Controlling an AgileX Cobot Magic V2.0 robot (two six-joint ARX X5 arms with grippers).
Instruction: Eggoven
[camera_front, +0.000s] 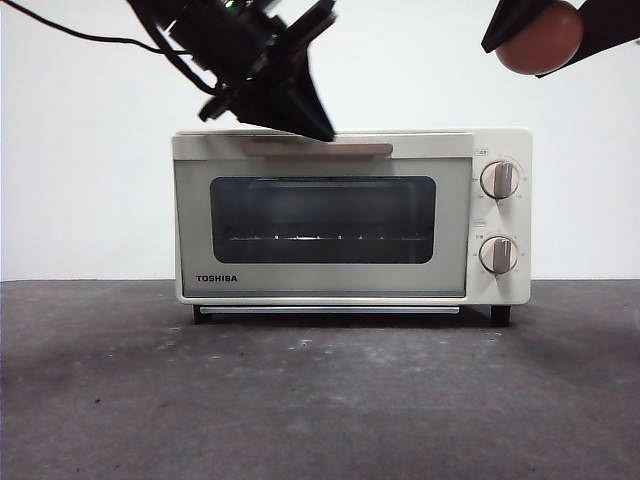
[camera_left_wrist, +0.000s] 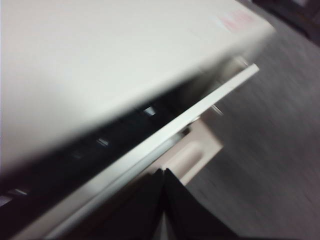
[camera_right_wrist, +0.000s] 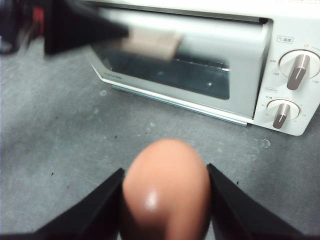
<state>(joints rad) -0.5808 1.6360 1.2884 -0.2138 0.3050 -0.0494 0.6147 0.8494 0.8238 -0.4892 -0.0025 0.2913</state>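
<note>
Egg (camera_right_wrist: 166, 192) sits clamped between the 2 jaws of the right gripper (camera_right_wrist: 165, 200), held high and to the right of the oven (camera_front: 350, 215), above its 2 knobs; light, smooth and brittle, it probably wants gentle pressure across its widest part, as it is held now, since a hard squeeze could crack it and a loose one let it slip. The left gripper (camera_left_wrist: 164, 200), jaws pressed together, has its tip at the tan handle (camera_front: 316, 149) along the door's top edge, and the left wrist view shows the door slightly ajar. That handle looks rigid, so hooking or pulling at its middle should swing the door down.
</note>
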